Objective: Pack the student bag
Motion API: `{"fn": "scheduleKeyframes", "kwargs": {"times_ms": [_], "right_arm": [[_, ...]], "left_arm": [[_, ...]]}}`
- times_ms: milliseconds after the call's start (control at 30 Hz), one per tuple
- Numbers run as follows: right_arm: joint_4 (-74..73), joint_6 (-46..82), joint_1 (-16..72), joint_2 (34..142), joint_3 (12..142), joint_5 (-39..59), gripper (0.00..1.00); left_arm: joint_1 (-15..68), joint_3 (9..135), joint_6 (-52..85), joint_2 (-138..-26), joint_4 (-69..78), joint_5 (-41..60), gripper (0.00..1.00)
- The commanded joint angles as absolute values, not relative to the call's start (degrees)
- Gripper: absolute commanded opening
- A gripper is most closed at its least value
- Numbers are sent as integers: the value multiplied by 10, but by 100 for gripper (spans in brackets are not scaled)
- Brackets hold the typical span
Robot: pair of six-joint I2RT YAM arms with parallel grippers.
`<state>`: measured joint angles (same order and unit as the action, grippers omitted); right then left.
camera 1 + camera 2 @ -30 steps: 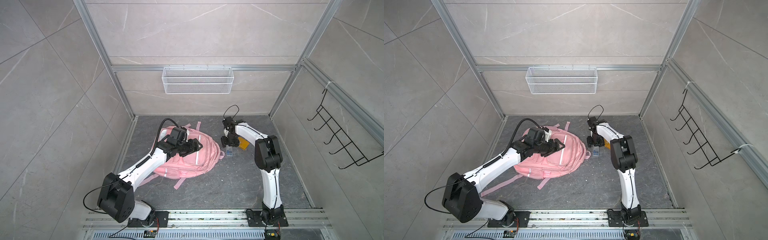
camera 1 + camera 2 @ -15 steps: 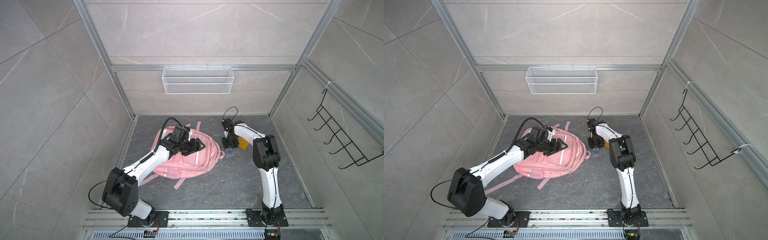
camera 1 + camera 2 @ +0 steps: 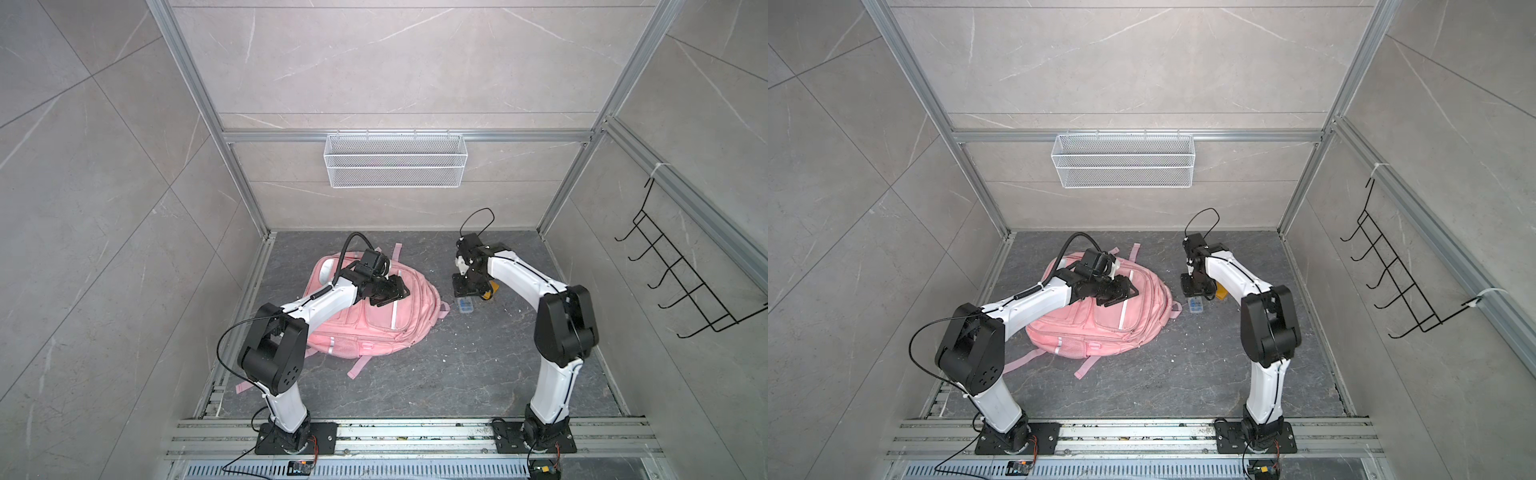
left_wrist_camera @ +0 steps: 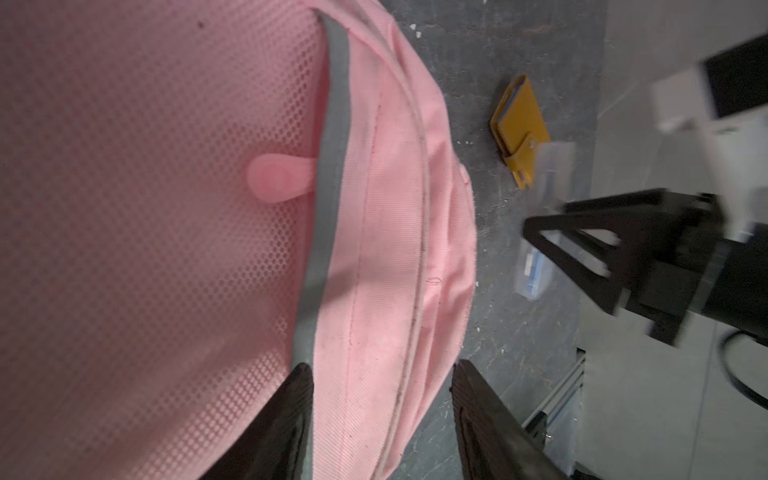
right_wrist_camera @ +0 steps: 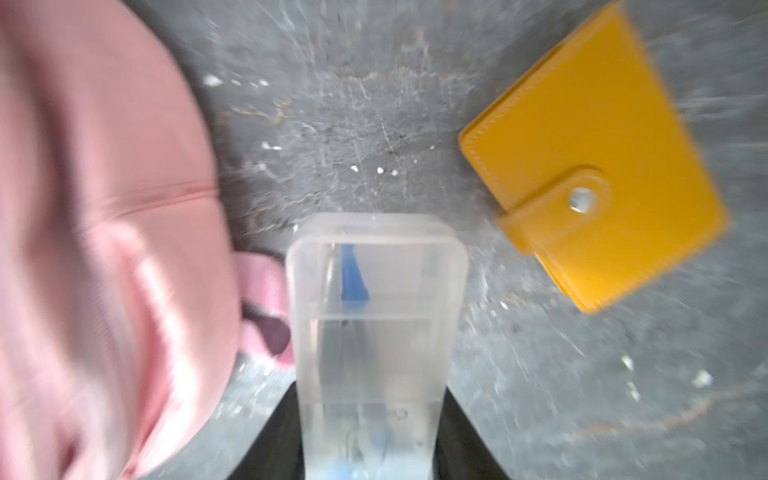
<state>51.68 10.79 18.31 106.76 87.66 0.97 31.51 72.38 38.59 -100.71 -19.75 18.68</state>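
The student bag (image 3: 386,328) lies flat on the dark stone floor (image 3: 457,374), front pockets up, its straps trailing toward the rail, and its zips look closed, so packing is judged to be at an early stage. The left gripper (image 4: 382,370) hangs over the bag's rounded upper edge with its jaws spread, straddling the piped seam beside the grey reflective stripe (image 4: 328,174). Nothing shows them pinching the fabric, and the position suggests it is there to steady the bag or to find a zip pull. Just beside the bag, the right gripper (image 3: 467,286) points straight down and pinches a clear plastic pencil case (image 5: 376,311) across its narrow sides, blue items showing through the lid. Taking it by the short width probably keeps the long case in line with the fingers for sliding into an opening. The case has left the floor. A yellow snap wallet (image 5: 594,166) lies close by, untouched, likely the next item to go in.
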Motion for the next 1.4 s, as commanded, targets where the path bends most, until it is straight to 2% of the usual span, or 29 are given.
{"fn": "scheduleKeyframes", "kwargs": {"times_ms": [0, 133, 333, 467, 633, 667, 867, 1033, 1167, 1367], "right_arm": [[510, 133, 185, 1008, 845, 40, 9], [503, 160, 192, 968, 820, 69, 9], [505, 182, 199, 945, 809, 86, 8], [511, 186, 199, 942, 806, 91, 8], [506, 199, 201, 928, 798, 98, 8], [505, 200, 200, 926, 800, 100, 8], [500, 224, 207, 908, 805, 121, 7], [469, 263, 224, 910, 801, 160, 7], [420, 299, 256, 932, 818, 204, 7], [286, 400, 301, 983, 823, 283, 7]], "left_arm": [[316, 750, 354, -1013, -214, 143, 56], [321, 754, 331, -1031, -212, 138, 57], [336, 774, 315, -1081, -162, 229, 54], [348, 773, 323, -1093, -126, 270, 39], [346, 746, 352, -1080, -81, 283, 3], [346, 746, 353, -1074, -80, 286, 0], [340, 722, 351, -994, -82, 303, 0], [313, 695, 366, -913, -63, 364, 0], [293, 683, 391, -877, -32, 436, 0], [291, 684, 420, -857, 3, 475, 0]]}}
